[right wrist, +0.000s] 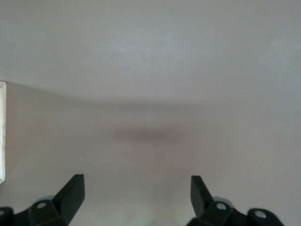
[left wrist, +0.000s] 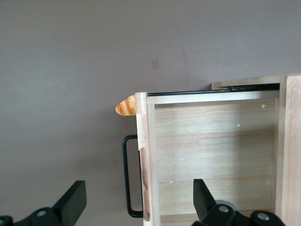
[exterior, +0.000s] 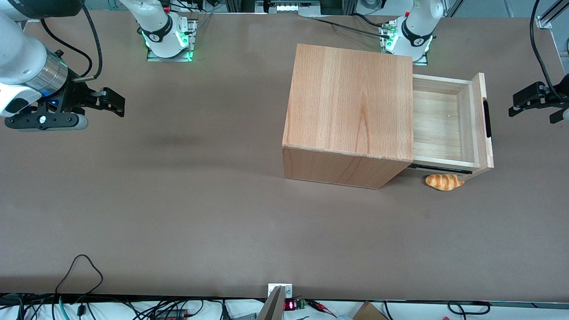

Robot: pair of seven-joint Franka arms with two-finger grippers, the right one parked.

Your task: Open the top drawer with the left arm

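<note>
Croissant (exterior: 444, 182) beside pulled-out top drawer (exterior: 449, 126), pale plywood inside, black handle (left wrist: 128, 176), end effector (left wrist: 137, 201) spread wide above

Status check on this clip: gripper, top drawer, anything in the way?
Gripper open, clear of the handle, toward the working arm's end. Top drawer pulled out, nothing visible inside. Croissant on the table under the drawer's near corner; not blocking.

Top drawer (exterior: 444, 129): pulled out of the cabinet (exterior: 351, 111), toward the working arm's end.
Croissant (exterior: 443, 181): on the table (exterior: 178, 213), under the drawer's near corner.
Gripper (exterior: 520, 103): fingers spread, apart from the handle (exterior: 487, 118).
</note>
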